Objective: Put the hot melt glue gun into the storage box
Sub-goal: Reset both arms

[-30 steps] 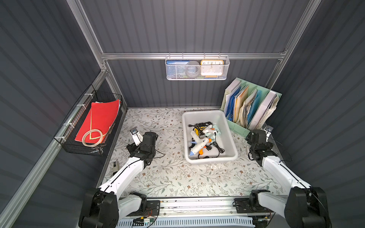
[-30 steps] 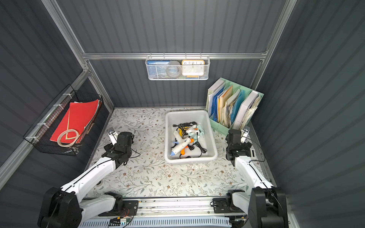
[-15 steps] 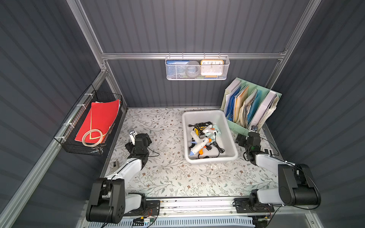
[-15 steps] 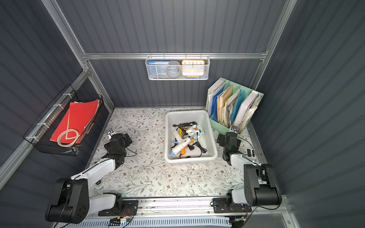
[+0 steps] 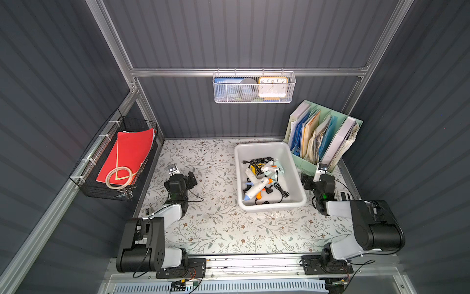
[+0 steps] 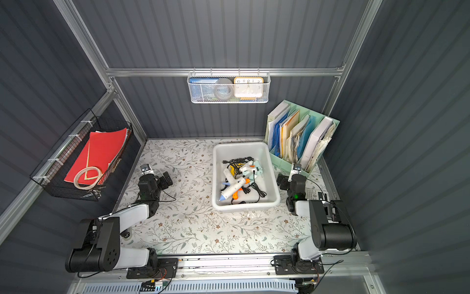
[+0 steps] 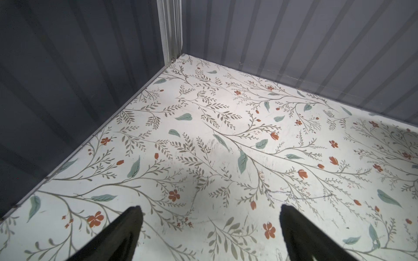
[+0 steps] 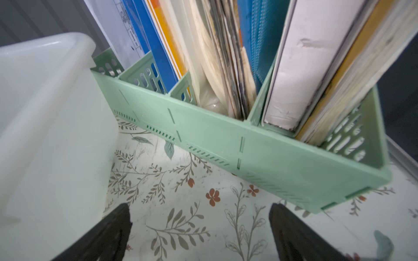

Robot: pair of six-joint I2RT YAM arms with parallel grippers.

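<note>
Looks basically done to me: the glue guns are all piled in the storage box, left hand and right hand both gape wide, empty, low over the tabletop, so next is probably just parking.

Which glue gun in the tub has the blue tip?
The long white glue gun nearest the tub's front wall; the others lack a blue tip.
</note>
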